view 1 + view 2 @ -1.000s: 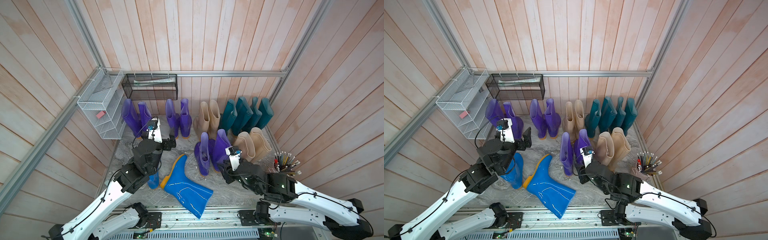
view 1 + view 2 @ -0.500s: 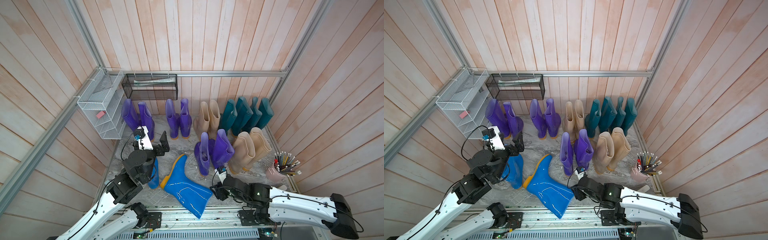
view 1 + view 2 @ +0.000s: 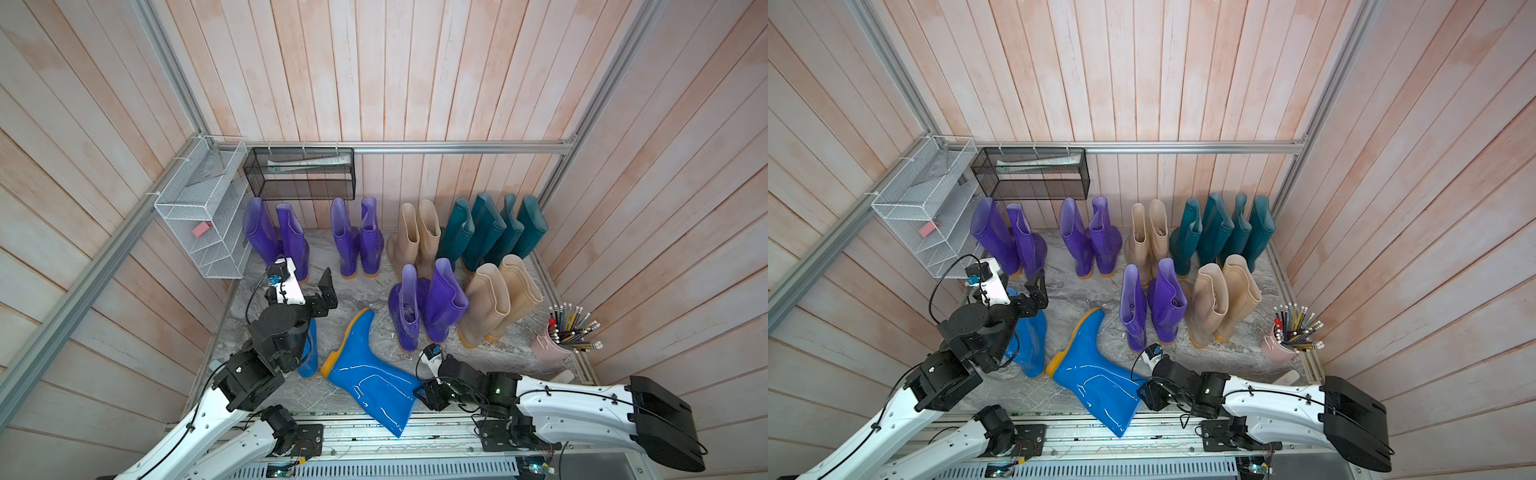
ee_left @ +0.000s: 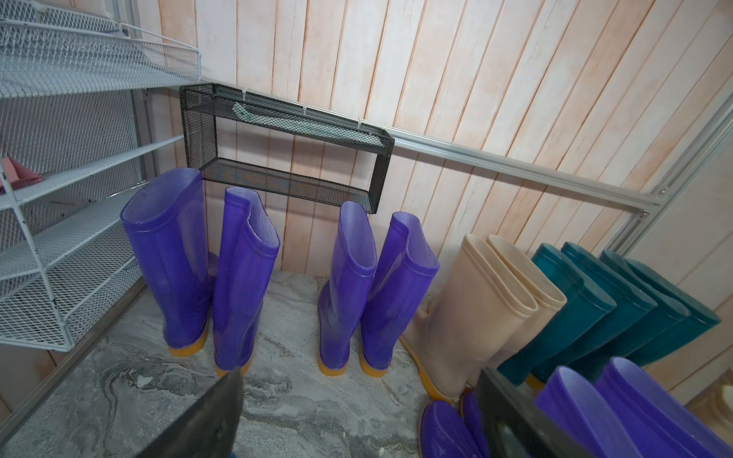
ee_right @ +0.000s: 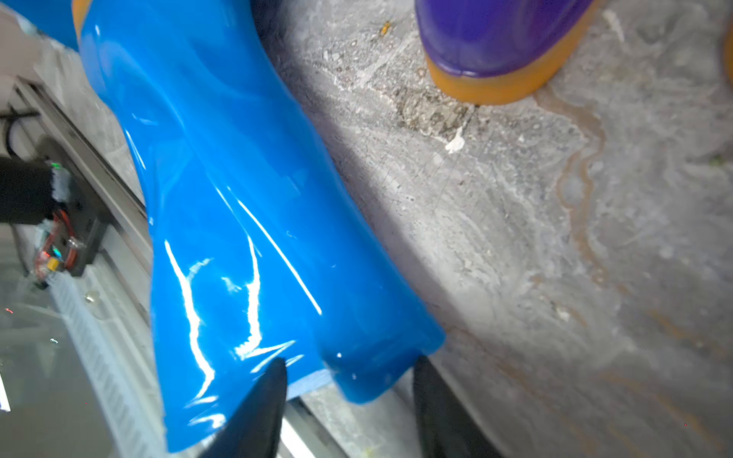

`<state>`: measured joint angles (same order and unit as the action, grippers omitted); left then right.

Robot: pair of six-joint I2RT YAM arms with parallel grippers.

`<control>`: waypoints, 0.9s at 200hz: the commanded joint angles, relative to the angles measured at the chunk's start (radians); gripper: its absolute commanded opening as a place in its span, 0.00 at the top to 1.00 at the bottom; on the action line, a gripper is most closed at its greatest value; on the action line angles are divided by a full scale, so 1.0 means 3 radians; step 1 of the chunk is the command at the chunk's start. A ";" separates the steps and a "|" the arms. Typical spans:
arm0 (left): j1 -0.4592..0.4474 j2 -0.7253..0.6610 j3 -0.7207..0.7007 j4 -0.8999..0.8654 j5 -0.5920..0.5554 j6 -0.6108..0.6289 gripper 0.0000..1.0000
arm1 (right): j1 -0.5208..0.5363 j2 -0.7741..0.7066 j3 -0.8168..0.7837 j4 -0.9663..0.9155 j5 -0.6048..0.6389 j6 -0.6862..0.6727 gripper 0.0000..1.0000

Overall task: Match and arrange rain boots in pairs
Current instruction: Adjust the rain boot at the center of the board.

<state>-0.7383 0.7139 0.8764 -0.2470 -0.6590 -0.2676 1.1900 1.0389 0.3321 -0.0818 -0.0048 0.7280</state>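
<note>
A bright blue rain boot (image 3: 370, 382) (image 3: 1096, 382) lies on its side near the front edge, its cuff over the rail. My right gripper (image 3: 419, 392) (image 5: 349, 400) is open at that cuff, and one lobe of the rim sits between its fingers (image 5: 258, 400). Its partner, the other blue boot (image 3: 309, 353) (image 3: 1030, 345), stands upright just left of it, partly hidden under my left arm. The left gripper (image 3: 307, 284) (image 4: 357, 428) hangs open above the floor with nothing in it. Purple (image 3: 274, 237) (image 3: 357, 237), beige (image 3: 415, 232) and teal (image 3: 490, 228) boots stand in pairs at the back.
A purple pair (image 3: 424, 307) and a beige pair (image 3: 498, 299) stand mid-floor on the right. A white wire shelf (image 3: 199, 208) and a black mesh basket (image 3: 303, 174) hang on the walls. A pink cup of pencils (image 3: 552, 345) stands at the right. A metal rail (image 3: 374, 428) runs along the front.
My right arm left the front purple pair and dropped down to the cuff of the fallen blue boot. The left arm shifted a little left and down above the upright blue boot.
</note>
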 commanded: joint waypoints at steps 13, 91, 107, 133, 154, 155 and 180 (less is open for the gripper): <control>0.0017 0.0008 0.0048 -0.0152 0.0021 -0.0086 0.06 | -0.0032 0.0052 0.0181 -0.0027 -0.0126 -0.0209 1.00; 0.0021 -0.0098 0.0049 -0.0148 0.0040 0.0012 0.05 | -0.0033 -0.0156 0.1285 -0.0705 -0.0291 -0.0758 1.00; 0.0020 -0.0091 0.0049 -0.0137 0.0066 0.0018 0.05 | -0.0032 -0.0078 0.1524 -0.0779 -0.0340 -0.0881 1.00; 0.0019 -0.0096 0.0090 -0.0159 0.0122 0.0040 0.05 | -0.0034 0.0163 0.1962 -0.0875 -0.0438 -0.1103 1.00; 0.0020 -0.0124 0.0105 -0.0190 0.0145 0.0044 0.05 | -0.0032 0.0401 0.2341 -0.1091 -0.0252 -0.1218 1.00; 0.0021 -0.0127 0.0105 -0.0190 0.0146 0.0046 0.05 | -0.0033 0.0409 0.2358 -0.1097 -0.0246 -0.1222 1.00; 0.0020 -0.0170 0.0114 -0.0229 0.0190 0.0048 0.05 | -0.0035 0.0603 0.2664 -0.1167 -0.0082 -0.1291 1.00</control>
<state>-0.7376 0.6811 0.8772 -0.2928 -0.6273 -0.2726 1.1828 1.1912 1.0325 -0.4168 -0.0811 0.4080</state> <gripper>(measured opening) 0.948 0.059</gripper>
